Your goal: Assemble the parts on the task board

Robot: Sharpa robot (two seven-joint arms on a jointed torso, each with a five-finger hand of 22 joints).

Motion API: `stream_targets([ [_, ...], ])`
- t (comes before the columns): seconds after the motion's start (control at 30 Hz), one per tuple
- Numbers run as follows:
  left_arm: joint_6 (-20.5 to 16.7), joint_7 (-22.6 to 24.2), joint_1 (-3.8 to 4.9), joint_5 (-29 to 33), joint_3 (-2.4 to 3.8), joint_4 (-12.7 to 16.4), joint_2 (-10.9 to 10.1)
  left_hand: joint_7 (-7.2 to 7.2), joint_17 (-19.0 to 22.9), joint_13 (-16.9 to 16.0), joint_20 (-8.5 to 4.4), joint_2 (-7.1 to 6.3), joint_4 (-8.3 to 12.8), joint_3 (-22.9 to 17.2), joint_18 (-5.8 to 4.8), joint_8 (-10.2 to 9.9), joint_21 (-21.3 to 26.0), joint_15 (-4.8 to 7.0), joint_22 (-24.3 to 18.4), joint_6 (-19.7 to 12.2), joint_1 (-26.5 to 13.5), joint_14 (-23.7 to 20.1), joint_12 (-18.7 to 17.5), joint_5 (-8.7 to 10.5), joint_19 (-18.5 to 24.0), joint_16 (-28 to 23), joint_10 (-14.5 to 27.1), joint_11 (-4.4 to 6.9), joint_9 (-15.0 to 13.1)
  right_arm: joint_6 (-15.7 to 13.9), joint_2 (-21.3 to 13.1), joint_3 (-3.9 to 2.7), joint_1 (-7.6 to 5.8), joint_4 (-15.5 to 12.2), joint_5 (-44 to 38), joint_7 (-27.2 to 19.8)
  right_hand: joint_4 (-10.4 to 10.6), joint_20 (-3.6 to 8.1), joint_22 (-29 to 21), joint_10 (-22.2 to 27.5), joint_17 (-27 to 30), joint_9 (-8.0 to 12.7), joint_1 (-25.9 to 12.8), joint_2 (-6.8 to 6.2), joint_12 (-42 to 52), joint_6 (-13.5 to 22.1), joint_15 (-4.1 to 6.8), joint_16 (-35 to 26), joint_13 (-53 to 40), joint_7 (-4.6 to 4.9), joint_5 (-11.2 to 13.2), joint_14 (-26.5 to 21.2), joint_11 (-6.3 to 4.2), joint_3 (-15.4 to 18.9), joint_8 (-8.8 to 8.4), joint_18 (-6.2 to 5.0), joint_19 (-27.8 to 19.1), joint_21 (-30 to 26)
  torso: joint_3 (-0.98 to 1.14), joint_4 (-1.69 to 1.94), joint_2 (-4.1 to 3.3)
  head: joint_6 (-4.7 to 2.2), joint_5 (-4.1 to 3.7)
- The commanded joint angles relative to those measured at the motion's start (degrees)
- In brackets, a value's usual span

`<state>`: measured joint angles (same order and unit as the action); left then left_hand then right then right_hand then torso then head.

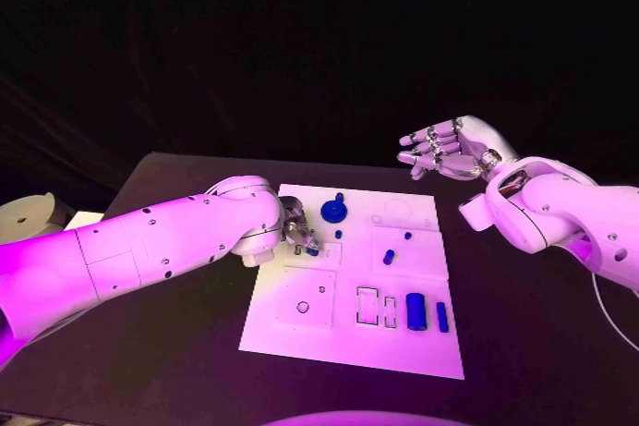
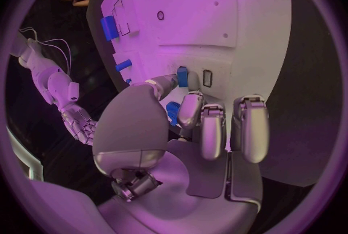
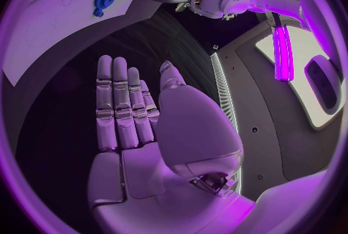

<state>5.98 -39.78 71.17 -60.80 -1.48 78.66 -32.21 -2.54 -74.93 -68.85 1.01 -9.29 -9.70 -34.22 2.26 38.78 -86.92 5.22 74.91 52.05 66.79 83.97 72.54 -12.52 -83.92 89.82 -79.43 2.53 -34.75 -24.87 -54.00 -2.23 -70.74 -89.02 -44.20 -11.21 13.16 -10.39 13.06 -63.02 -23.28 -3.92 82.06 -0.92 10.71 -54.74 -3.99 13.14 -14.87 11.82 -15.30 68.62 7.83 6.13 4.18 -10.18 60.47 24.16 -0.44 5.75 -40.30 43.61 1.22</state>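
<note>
Desk: black desk (image 1: 160, 181) under my camera, with the white board (image 1: 353, 352) lying flat in the middle.
Left hand: my left hand (image 1: 298, 230) sits over the board's left edge and I see it pinching a small blue piece (image 2: 182, 76) between thumb and a finger, right beside a small slot (image 2: 207, 78).
Right hand: my right hand (image 1: 451, 147) hovers beyond the board's far right corner, fingers close together, holding nothing.
Parts on the board: a blue gear (image 1: 334, 209) near the far edge, a short blue peg (image 1: 389, 256) mid-board, a blue cylinder (image 1: 415, 311) and a slimmer blue bar (image 1: 442, 316) side by side near the right edge.
Risk, slip: I judge the pinch is shallow; if the piece tilts as I lower it, it may catch the slot's rim and pop out of my fingers.
Risk, board shift: nothing I can see holds the board down, so a jammed push could slide it across the desk.
Risk, view: my own left arm hides part of the hand from the head camera, so I would lean on the wrist view for alignment.
Risk, neighbours: a second blue piece (image 2: 173, 113) lies just under my fingers and could be knocked.
</note>
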Motion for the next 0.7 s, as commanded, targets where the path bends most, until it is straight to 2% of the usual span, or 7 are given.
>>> stream_targets([
  [0.03,3.98,-3.01,-0.51,0.59,-0.42,-0.24,0.34,1.27,-15.07,-0.29,-0.38,-0.03,2.79,-1.82,-1.08,0.02,-0.01,0.53,10.0,1.57,-1.03,6.03,0.41,0.06,-4.13,0.18,-0.59,0.12,0.02,0.13,0.04,-0.01,0.02,-0.25,3.21,-1.57,-0.68,0.04,-2.28,-0.84,2.3,0.03,-0.45,0.44,-1.02,0.45,-0.24,-2.74,3.03,0.07,-0.18,1.3,0.15,0.19,-0.23,-0.33,1.89,-3.01,0.05,0.01,-0.03,0.04,0.09],
  [0.2,4.68,-2.99,-0.49,0.23,-0.43,-0.79,0.71,1.45,-15.07,-0.76,-0.55,0.09,2.28,-0.42,-1.08,-0.14,0.0,0.68,10.01,2.14,-2.22,6.03,0.8,0.09,-4.14,0.18,-0.87,0.27,0.12,0.15,-0.01,-0.01,0.02,-0.39,4.28,-1.69,-1.5,-0.12,-4.29,-0.8,4.3,0.04,-0.93,0.5,-1.69,0.74,-0.68,-5.24,5.63,0.4,-0.16,1.64,0.33,0.41,-0.26,-0.4,2.87,-5.85,0.02,0.0,0.01,0.14,0.1],
  [0.4,5.98,-3.06,-0.46,-0.17,-0.42,-1.5,1.1,1.61,-15.07,-1.35,-0.7,0.48,1.21,1.37,-1.07,-0.31,0.05,0.83,9.98,2.85,-4.07,6.03,1.28,0.06,-4.14,0.18,-1.26,0.42,0.23,0.83,-0.05,-0.01,0.0,-0.39,4.99,-1.81,-2.71,-0.97,-7.28,-1.53,8.28,-0.01,-1.18,0.99,-2.49,0.12,-1.42,-9.17,8.75,0.44,-0.23,0.29,0.59,0.35,-0.03,-0.45,2.46,-10.4,0.0,0.0,-0.01,0.18,0.02],
  [0.7,6.92,-3.1,-0.41,-0.63,-0.4,-2.08,1.58,1.79,-15.07,-1.79,-0.84,0.75,0.42,2.62,-1.14,-0.18,-0.1,0.96,10.27,3.33,-5.48,6.03,1.64,0.02,-4.26,0.18,-1.58,0.57,0.14,1.29,0.01,-0.01,0.0,-0.28,5.63,-2.03,-3.65,-1.17,-8.91,-2.47,11.46,0.04,-1.46,1.31,-3.66,-0.29,-1.58,-9.6,10.84,0.43,-0.23,0.43,0.61,0.3,-0.12,-0.45,3.55,-12.73,0.04,0.04,-0.02,0.23,-0.02],
])
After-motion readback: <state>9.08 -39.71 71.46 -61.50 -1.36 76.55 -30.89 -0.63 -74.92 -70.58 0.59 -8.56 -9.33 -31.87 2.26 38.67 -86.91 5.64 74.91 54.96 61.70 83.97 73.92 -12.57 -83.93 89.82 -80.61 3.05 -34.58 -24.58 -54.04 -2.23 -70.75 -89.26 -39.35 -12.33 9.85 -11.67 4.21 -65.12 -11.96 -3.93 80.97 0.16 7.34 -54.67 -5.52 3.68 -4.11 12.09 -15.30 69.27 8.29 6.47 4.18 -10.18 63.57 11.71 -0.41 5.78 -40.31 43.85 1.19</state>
